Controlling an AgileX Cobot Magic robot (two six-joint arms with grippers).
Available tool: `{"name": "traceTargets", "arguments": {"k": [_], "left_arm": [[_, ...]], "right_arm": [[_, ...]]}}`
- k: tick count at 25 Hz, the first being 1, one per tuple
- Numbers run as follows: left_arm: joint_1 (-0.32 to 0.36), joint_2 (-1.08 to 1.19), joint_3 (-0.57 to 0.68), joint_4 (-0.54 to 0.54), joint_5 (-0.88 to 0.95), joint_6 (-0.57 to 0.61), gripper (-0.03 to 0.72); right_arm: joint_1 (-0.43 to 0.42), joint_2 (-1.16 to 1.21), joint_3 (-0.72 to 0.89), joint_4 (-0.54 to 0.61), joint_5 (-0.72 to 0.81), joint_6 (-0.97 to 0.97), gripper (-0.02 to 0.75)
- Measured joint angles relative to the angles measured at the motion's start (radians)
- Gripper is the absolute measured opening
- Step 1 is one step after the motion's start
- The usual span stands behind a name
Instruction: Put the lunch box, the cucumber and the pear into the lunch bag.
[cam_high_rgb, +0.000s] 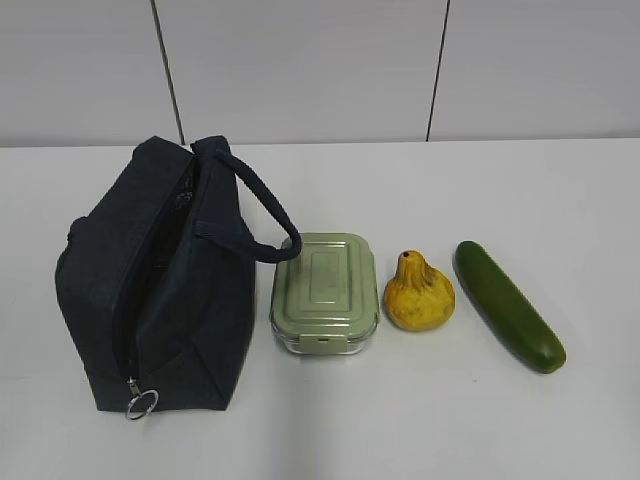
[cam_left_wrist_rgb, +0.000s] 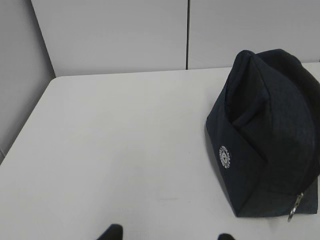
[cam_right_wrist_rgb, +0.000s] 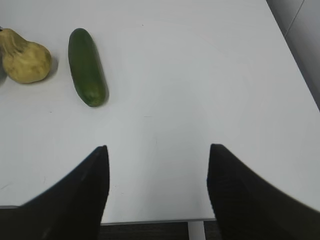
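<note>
The navy lunch bag (cam_high_rgb: 160, 290) stands at the left of the table, its zipper running along the top with a metal ring pull (cam_high_rgb: 141, 403) at the near end. Right of it sits the lunch box (cam_high_rgb: 326, 292) with its sage-green lid, then the yellow pear (cam_high_rgb: 419, 295) and the dark green cucumber (cam_high_rgb: 508, 305). Neither arm shows in the exterior view. My left gripper (cam_left_wrist_rgb: 167, 235) is open over bare table, the bag (cam_left_wrist_rgb: 267, 135) to its right. My right gripper (cam_right_wrist_rgb: 157, 152) is open near the table's front edge, the cucumber (cam_right_wrist_rgb: 87, 66) and pear (cam_right_wrist_rgb: 25, 57) far to its upper left.
The white table (cam_high_rgb: 520, 200) meets a grey panelled wall (cam_high_rgb: 300, 70) behind. In the right wrist view the table's front edge (cam_right_wrist_rgb: 150, 221) lies just beneath the fingers, and its right edge (cam_right_wrist_rgb: 295, 65) runs along a grey wall.
</note>
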Motion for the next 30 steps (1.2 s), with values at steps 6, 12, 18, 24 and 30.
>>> {"name": "traceTargets", "arguments": {"k": [6,12,18,24,30], "left_arm": [[-0.008,0.0,0.0,0.0,0.0,0.0,0.342],[-0.01,0.0,0.0,0.0,0.0,0.0,0.342],[-0.011,0.0,0.0,0.0,0.0,0.0,0.342],[-0.011,0.0,0.0,0.0,0.0,0.0,0.342],[-0.011,0.0,0.0,-0.007,0.0,0.0,0.342]], "right_arm": [[0.0,0.0,0.0,-0.002,-0.001,0.0,0.477],[0.0,0.093,-0.033,0.018,-0.066,0.0,0.477],[0.0,0.533,-0.16,0.051,-0.157,0.0,0.477],[0.0,0.979,-0.388,0.132,-0.228,-0.071,0.477],[0.0,1.307,-0.58,0.163,-0.254,-0.095,0.477]]}}
